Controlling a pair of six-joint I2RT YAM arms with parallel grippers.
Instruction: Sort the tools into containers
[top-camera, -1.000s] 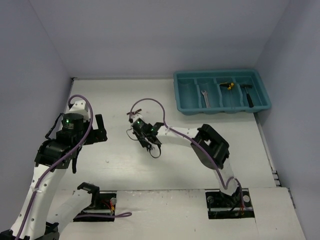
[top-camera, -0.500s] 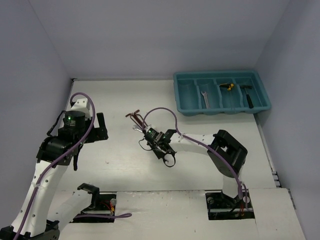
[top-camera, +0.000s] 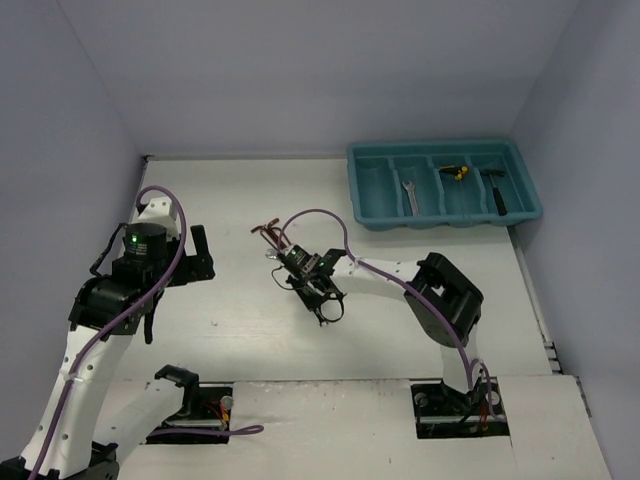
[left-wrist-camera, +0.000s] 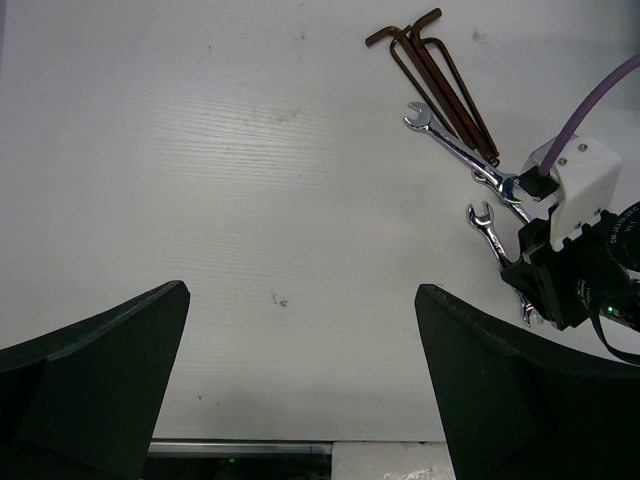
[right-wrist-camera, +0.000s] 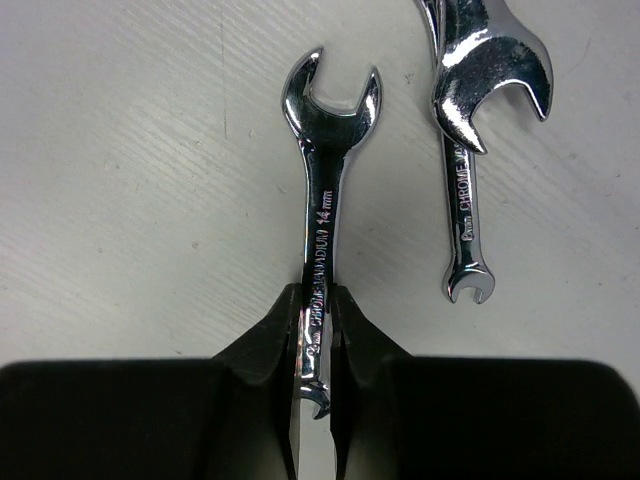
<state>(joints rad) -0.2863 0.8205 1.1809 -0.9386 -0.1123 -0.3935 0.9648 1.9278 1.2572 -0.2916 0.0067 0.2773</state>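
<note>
The right gripper (right-wrist-camera: 318, 325) is clamped on the lower shank of a slim chrome steel open-ended wrench (right-wrist-camera: 322, 200). The wrench lies flat on the white table (right-wrist-camera: 130, 180) mid-scene, well left of and nearer than the teal plastic compartment tray (top-camera: 450, 222). It looks stiff, light and slick. The pads pinch only its narrow edges, towards one end, so the free head may droop, and a mid-shank hold would balance better. The left gripper (left-wrist-camera: 300, 375) hangs wide open and empty.
</note>
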